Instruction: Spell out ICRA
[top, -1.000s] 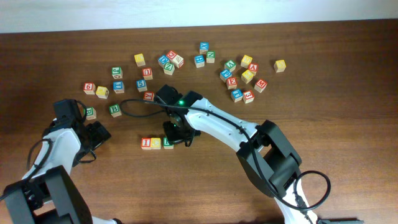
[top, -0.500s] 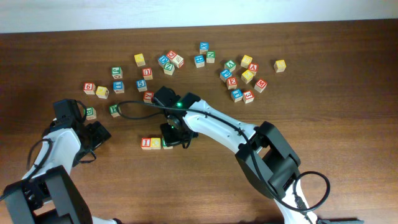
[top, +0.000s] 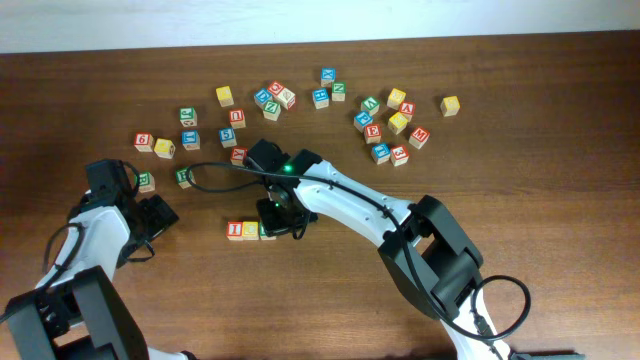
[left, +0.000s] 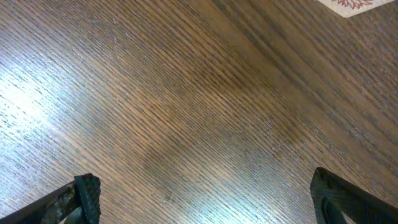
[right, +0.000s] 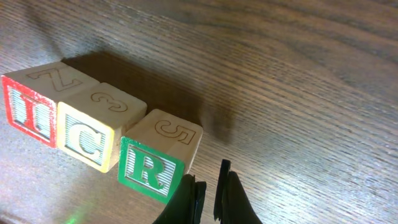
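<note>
Three letter blocks sit in a touching row on the table (top: 520, 200), a little left of centre. The I block (right: 28, 115) is at the left end, the C block (right: 87, 140) is in the middle and the R block (right: 152, 168) is at the right end. The right gripper (right: 208, 193) is just beside the R block's right side. The left gripper (top: 158, 213) is well apart, left of the row. Farther back, other blocks (top: 237, 117) lie scattered across the far side.
</note>
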